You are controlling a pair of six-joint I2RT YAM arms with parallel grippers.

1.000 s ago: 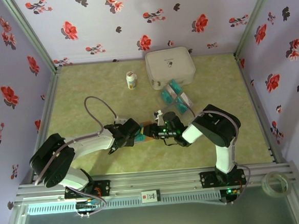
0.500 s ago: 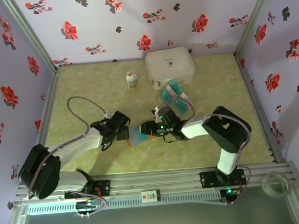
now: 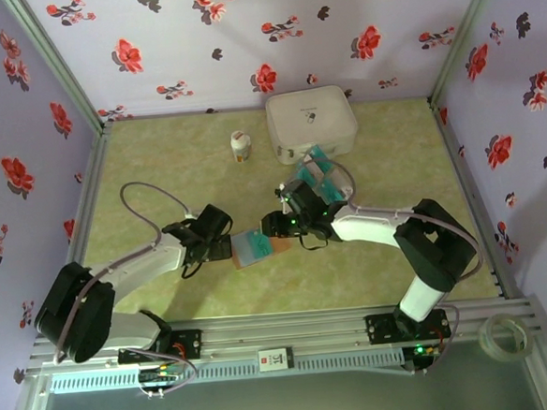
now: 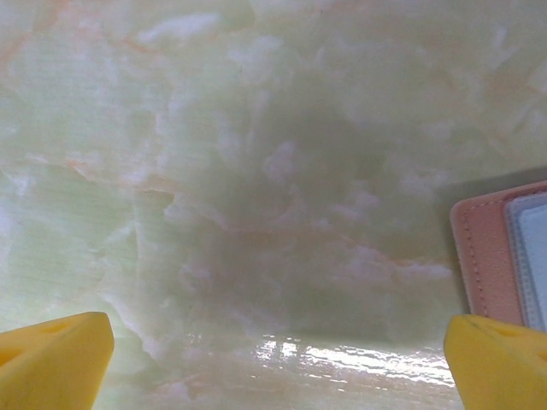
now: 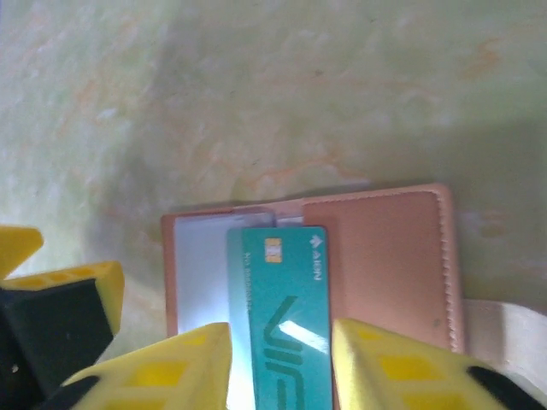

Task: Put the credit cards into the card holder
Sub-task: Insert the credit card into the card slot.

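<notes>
From the top external view the card holder [image 3: 275, 248] lay open on the table [image 3: 158, 166] between the two hands, with one credit card [image 3: 251, 247] lying on it; the left hand [image 3: 228, 247] sat just left of the holder and the right hand [image 3: 277, 226] just right of it, over its edge, so both were about equally near. The other credit cards [image 3: 317, 178] lay heaped behind the holder to the right, near a white case [image 3: 311, 123], and bare table lay in front of the holder. In the left wrist view the left hand [image 4: 273, 367] stood wide with nothing between its fingers, the holder's [image 4: 491, 256] stitched edge just beside its right fingertip. In the right wrist view the card [image 5: 282, 307] ran lengthwise straight away from the right hand [image 5: 282, 376], its left long side at the mouth of the holder's [image 5: 385, 256] pale pocket [image 5: 198, 273], its near end between narrowly set fingers; whether they pinched it or merely flanked it I could not tell. The coming push would probably go across the card's long axis into the pocket, with the left hand placed to brace the holder's far side
</notes>
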